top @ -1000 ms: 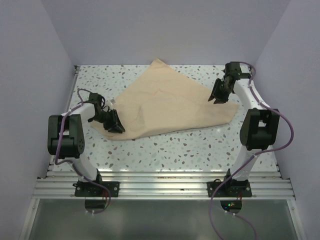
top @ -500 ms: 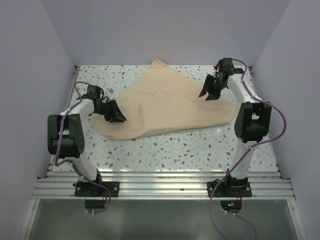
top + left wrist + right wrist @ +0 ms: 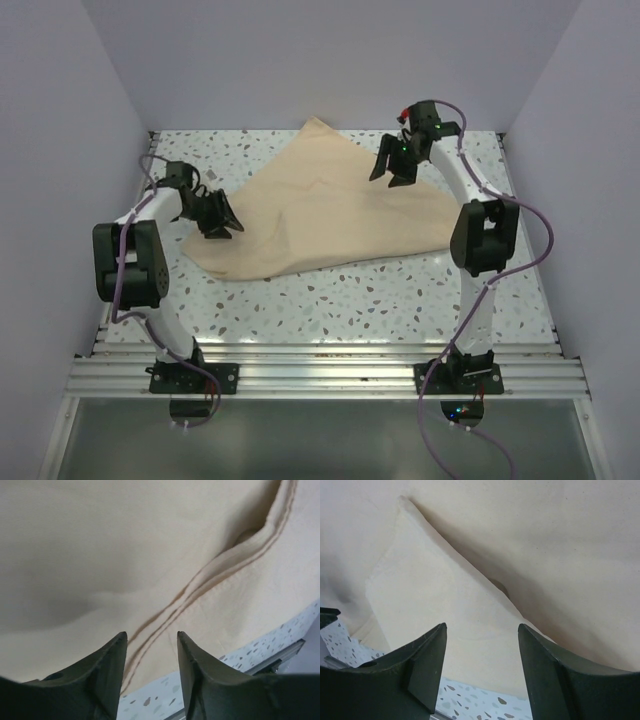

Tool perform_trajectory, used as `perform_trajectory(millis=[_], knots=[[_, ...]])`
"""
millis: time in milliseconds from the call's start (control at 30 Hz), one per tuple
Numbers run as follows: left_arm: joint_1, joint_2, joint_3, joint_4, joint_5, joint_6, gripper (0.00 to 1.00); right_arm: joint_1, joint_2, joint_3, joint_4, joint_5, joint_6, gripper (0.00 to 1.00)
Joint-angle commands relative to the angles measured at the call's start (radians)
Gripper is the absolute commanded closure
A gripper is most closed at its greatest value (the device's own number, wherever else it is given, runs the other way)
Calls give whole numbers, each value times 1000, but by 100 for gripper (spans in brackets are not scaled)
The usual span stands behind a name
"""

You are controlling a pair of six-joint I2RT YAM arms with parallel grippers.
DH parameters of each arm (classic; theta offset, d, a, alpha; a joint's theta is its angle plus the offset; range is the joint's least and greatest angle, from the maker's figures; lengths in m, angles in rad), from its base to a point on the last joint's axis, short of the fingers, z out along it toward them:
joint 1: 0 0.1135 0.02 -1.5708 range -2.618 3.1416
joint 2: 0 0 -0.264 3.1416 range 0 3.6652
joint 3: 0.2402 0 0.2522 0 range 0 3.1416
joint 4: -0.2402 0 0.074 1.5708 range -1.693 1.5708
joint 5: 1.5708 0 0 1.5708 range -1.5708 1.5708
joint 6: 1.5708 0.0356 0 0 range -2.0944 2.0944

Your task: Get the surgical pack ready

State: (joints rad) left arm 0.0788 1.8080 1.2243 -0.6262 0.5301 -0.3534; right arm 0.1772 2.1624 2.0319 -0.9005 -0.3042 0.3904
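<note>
Speckled terrazzo table (image 3: pixel 400 290) between lilac walls (image 3: pixel 350 60) is carrying the tan wrap sheet (image 3: pixel 320 215), which is lying folded across its middle and far part, one corner pointing at the back wall. Your left gripper (image 3: pixel 217 224) is hovering over the sheet's left edge; its fingers (image 3: pixel 105 675) are standing apart, gripping nothing, with the stitched hem (image 3: pixel 200 582) running beneath the gap. Your right gripper (image 3: pixel 390 172) is hanging above the sheet's far right side, fingers (image 3: pixel 555 675) spread wide and empty, a folded triangular flap (image 3: pixel 435 605) lying below them
</note>
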Motion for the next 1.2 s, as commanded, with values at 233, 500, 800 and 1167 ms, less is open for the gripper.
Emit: perform_trajectory(millis=[233,500,800,1167], knots=[[228,-160,-114,-44,-261,-36,47,132,-3,77,-45,-75,-79,43],[366,-125,-108,-47,-277,-27,39,344,48,71,46,-161,-15,51],[371,-10,-138,138,-69,-64,43,381,22,22,57,-161,-13,51],[366,80,-167,120,-84,-33,53,381,20,14,48,-122,-18,52]])
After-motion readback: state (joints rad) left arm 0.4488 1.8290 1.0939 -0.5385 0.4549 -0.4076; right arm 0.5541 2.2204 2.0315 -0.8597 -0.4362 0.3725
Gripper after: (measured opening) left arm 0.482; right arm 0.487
